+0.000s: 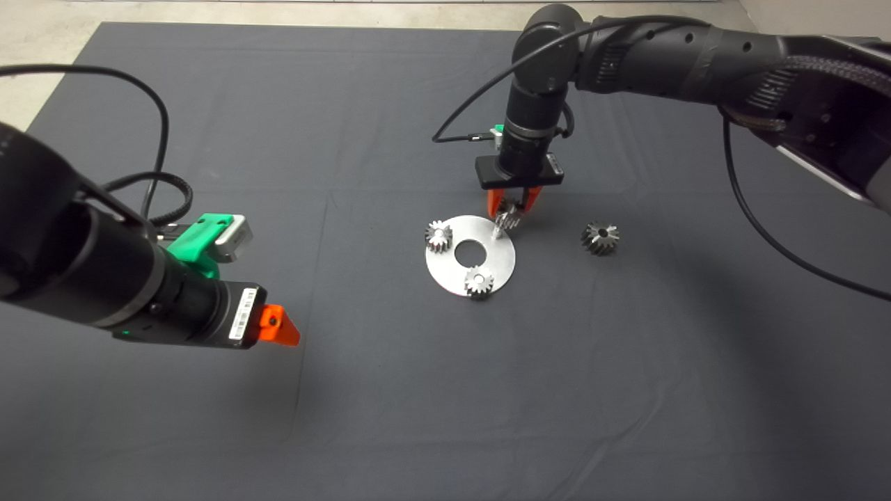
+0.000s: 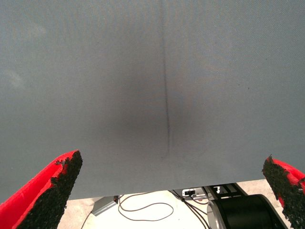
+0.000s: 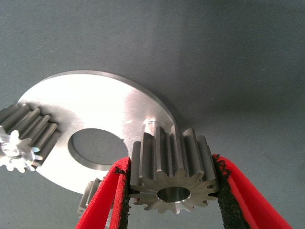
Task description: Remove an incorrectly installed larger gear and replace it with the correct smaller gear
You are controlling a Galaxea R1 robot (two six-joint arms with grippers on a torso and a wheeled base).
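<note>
My right gripper (image 1: 514, 207) is shut on the smaller gear (image 1: 508, 220) and holds it just above a bare steel peg (image 3: 153, 123) at the far right edge of the round steel plate (image 1: 452, 270). In the right wrist view the smaller gear (image 3: 174, 167) sits clamped between the red fingers (image 3: 107, 200), teeth upright and centre hole showing. The larger gear (image 1: 600, 238), with flared teeth and a dark hole, lies on the mat to the right of the plate, apart from it. My left gripper (image 1: 278, 327) is open and empty, hovering over the mat at the left.
Two other small gears stand on the plate, one at its left edge (image 1: 438, 235) and one at its near edge (image 1: 479, 281). The plate has a round centre hole (image 1: 472, 252). The left wrist view shows bare mat (image 2: 167, 95) and cables on the floor beyond.
</note>
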